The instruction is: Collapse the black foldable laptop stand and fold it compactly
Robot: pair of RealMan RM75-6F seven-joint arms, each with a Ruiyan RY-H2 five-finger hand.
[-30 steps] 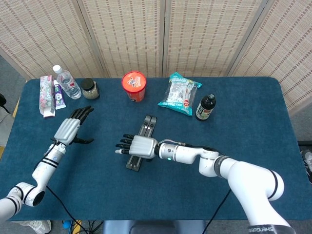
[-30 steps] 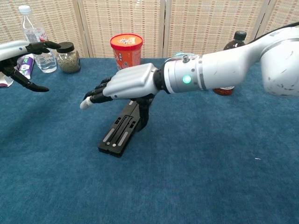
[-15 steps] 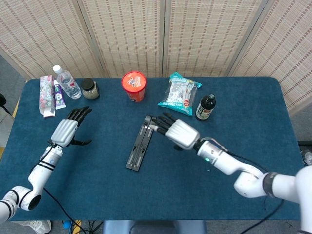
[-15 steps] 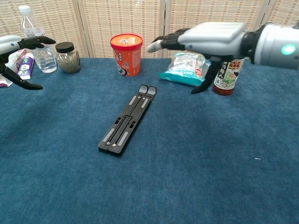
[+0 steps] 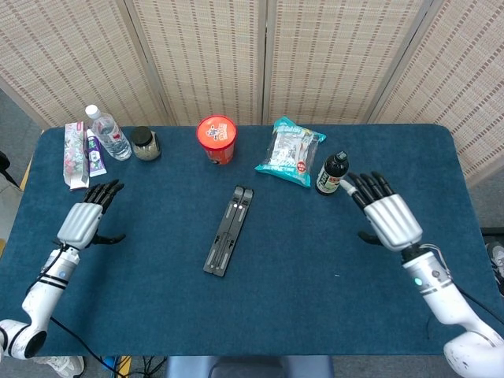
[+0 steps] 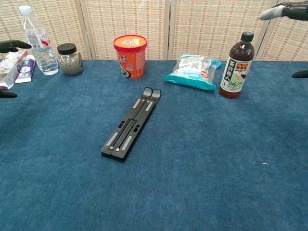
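Although both hands sit well clear of it, the black laptop stand (image 5: 229, 230) lies flat on the blue table (image 5: 260, 315) near its centre, folded into one narrow bar. Its long axis runs diagonally: the rounded end points toward the far side and slightly to the robot's right, the square end toward the near side and slightly left. No leg or panel appears raised in either view, so the collapse looks complete, or nearly so; whether the two halves are latched cannot be told.

The left hand (image 5: 79, 221) hovers over the left part of the table, fingers spread, holding nothing. The right hand (image 5: 387, 213) hovers over the right part, likewise spread and empty; the chest view catches only its fingertips at the frame edge. The stand lies between them, inward of each, at roughly similar reach; neither is clearly nearer.

Along the far edge stand a water bottle (image 5: 108, 134), a toothpaste box (image 5: 75, 155), a lidded jar (image 5: 145, 144), a red cup (image 5: 216, 138), a snack packet (image 5: 290, 151) and a dark tea bottle (image 5: 331, 173). The tea bottle stands just beside the right hand's fingertips and would be the item at risk if that hand swept inward carelessly. Nothing lies on the cloth directly between either hand and the stand.
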